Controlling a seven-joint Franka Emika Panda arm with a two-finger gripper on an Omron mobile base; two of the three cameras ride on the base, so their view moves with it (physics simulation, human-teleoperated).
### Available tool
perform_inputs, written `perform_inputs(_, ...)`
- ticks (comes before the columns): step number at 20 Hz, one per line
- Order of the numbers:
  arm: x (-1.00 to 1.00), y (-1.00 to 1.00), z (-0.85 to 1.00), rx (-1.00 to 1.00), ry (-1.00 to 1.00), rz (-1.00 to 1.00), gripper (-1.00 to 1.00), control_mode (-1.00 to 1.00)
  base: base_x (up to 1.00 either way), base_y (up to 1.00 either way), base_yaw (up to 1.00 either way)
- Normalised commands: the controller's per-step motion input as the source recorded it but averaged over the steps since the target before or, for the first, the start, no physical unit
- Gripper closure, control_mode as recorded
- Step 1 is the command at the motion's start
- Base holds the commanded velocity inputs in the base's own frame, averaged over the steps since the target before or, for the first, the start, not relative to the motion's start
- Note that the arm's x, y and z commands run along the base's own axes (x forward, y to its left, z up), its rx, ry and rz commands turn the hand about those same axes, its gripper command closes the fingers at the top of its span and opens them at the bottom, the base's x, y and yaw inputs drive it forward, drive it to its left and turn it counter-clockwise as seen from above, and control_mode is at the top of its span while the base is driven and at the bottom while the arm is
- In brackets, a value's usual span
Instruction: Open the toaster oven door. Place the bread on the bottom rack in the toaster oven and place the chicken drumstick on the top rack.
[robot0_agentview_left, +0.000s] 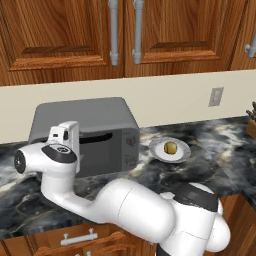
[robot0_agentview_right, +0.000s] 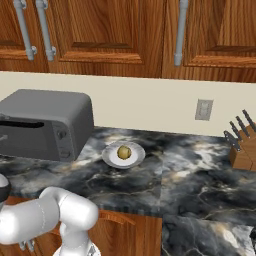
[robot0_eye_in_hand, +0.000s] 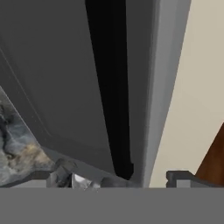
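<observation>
You have the grey boxy toaster oven (robot0_agentview_left: 85, 132) at the left of the left base frame, standing on the dark marbled stone countertop (robot0_agentview_left: 220, 150). Its dark grey door (robot0_eye_in_hand: 57, 87) stands shut, with a black handle along one edge in the hand frame. The fingers (robot0_eye_in_hand: 113, 180) are spread wide and released, holding nothing, close against that door. The small round yellowish-brown bread roll (robot0_agentview_left: 170, 148) sits on a white plate (robot0_agentview_left: 184, 154) just right of the oven, at centre frame.

Grey toaster oven (robot0_agentview_right: 47, 122) door (robot0_eye_in_hand: 57, 83) shut; round bread (robot0_agentview_right: 124, 151) just beside.
</observation>
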Motion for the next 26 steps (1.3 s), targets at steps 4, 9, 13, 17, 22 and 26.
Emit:
perform_inputs(4,0.24,0.0,-0.39,0.0,0.0,0.2,-1.0,-1.0,0.0,0.0,0.0)
perform_inputs(9,0.24,0.0,-0.24,0.0,0.0,0.21,-1.0,-1.0,0.0,0.0,0.0)
perform_inputs(13,0.33,0.03,-0.03,0.0,0.0,0.09,-1.0,-1.0,0.0,0.0,0.0)
perform_inputs(17,0.27,0.07,0.0,0.0,0.0,0.01,-1.0,-1.0,0.0,0.0,0.0)
perform_inputs(22,0.25,0.18,-0.02,-0.01,-0.03,0.0,-1.0,-1.0,0.0,0.0,0.0)
perform_inputs(26,0.12,0.21,-0.02,-0.01,-0.06,0.0,-1.0,-1.0,0.0,0.0,0.0)
